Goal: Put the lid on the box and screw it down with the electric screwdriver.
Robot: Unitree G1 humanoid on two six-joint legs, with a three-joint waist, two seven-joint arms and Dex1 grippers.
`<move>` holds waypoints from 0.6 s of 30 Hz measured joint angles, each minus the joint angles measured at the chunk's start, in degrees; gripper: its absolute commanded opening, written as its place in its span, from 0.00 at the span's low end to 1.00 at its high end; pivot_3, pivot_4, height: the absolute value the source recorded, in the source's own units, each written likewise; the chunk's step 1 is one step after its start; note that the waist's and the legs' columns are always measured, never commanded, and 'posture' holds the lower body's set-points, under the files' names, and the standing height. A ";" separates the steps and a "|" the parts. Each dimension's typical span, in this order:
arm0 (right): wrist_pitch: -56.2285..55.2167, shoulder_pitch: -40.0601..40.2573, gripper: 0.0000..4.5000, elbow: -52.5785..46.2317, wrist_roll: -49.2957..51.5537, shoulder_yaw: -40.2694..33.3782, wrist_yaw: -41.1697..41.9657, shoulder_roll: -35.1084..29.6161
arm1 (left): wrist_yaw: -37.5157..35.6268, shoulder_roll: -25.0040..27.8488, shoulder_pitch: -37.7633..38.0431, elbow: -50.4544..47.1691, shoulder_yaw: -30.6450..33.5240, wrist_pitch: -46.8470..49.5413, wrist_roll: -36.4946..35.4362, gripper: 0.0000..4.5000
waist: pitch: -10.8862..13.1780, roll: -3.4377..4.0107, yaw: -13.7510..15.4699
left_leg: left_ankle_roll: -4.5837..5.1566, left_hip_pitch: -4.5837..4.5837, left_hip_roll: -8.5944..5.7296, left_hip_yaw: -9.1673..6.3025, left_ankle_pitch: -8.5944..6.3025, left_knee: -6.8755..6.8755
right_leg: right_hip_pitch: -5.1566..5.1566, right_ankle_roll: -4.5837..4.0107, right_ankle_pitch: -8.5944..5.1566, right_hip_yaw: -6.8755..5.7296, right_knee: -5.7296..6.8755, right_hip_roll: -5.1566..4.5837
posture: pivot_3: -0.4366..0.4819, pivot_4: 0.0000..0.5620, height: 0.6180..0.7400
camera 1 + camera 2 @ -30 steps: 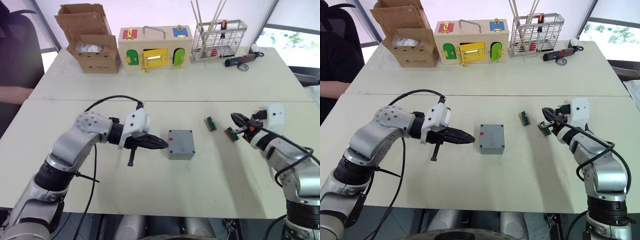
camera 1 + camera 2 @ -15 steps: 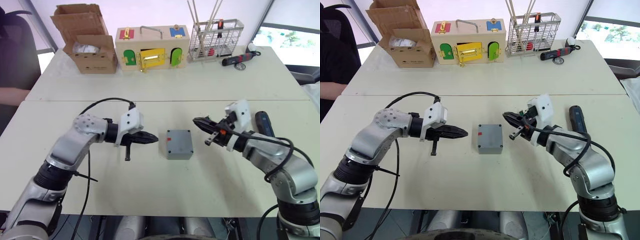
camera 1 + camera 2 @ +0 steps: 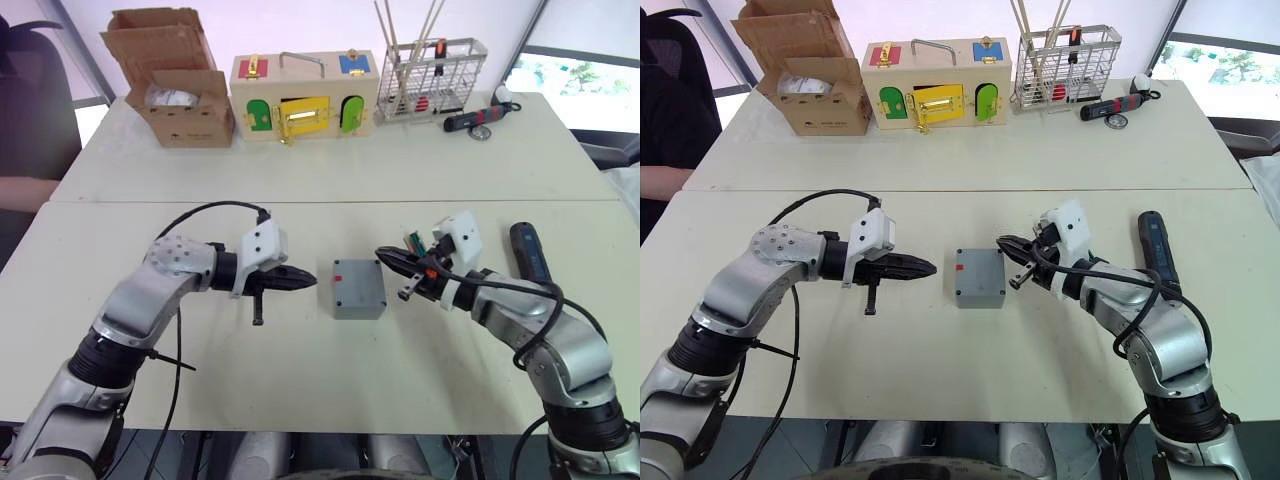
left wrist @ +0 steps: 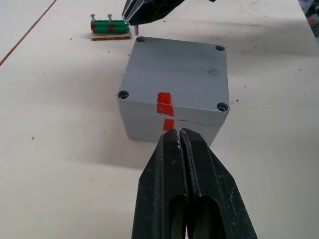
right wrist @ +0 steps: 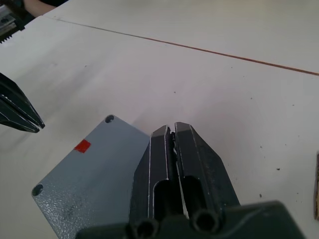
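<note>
The box (image 3: 359, 288) sits on the table (image 3: 330, 370) between the two grippers. The lid (image 4: 179, 72) is on it. The left gripper (image 3: 312, 281) is just left of it, the right gripper (image 3: 381, 255) just right. The electric screwdriver (image 3: 530, 252) lies right of the right arm.

Lid (image 4: 179, 74) seated on box (image 4: 149, 127), concealing the interior. Right end effector (image 5: 174, 137) overlaps the lid's 1 o'clock corner; screw presence in the corner holes too small to tell.
</note>
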 measured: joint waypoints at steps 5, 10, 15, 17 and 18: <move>-0.44 0.34 0.00 -0.01 -0.28 0.00 0.49 0.00 | 0.02 -0.03 -0.09 0.00 0.00 0.00 -0.01 0.00 | 0.00 0.00 0.00 | 0.00 0.00 0.00 0.00 0.00 0.00 | 0.00 0.00 0.00 0.00 0.00 0.00 | 0.48 0.27 1.00; -0.49 0.43 0.00 -0.02 -0.26 0.00 0.52 0.00 | 0.01 -0.25 -0.23 0.00 -0.01 0.00 0.02 0.00 | 0.00 0.00 0.00 | 0.00 0.00 0.00 -0.01 0.00 0.00 | 0.00 0.00 0.00 0.00 0.00 0.00 | 0.48 0.27 1.00; -0.44 0.43 0.00 -0.03 -0.26 0.00 0.53 0.00 | -0.02 -0.41 -0.29 0.00 -0.02 0.00 0.05 0.00 | 0.00 0.00 0.00 | 0.00 0.00 0.00 0.00 0.00 0.00 | 0.00 0.00 0.00 0.00 0.00 0.00 | 0.48 0.27 1.00; -0.40 0.43 0.00 -0.04 -0.25 0.00 0.56 0.00 | -0.01 -0.49 -0.29 0.00 -0.02 0.00 0.06 0.00 | 0.00 0.00 0.00 | 0.00 0.00 0.00 0.00 0.00 0.00 | 0.00 0.00 0.00 0.00 0.00 0.00 | 0.48 0.27 1.00; -0.39 0.43 0.00 -0.04 -0.25 0.00 0.58 0.00 | -0.01 -0.50 -0.29 0.00 -0.02 0.00 0.07 0.00 | 0.00 0.00 0.00 | 0.00 0.00 0.00 0.00 0.00 0.00 | 0.00 0.00 0.00 0.00 0.00 0.00 | 0.48 0.27 1.00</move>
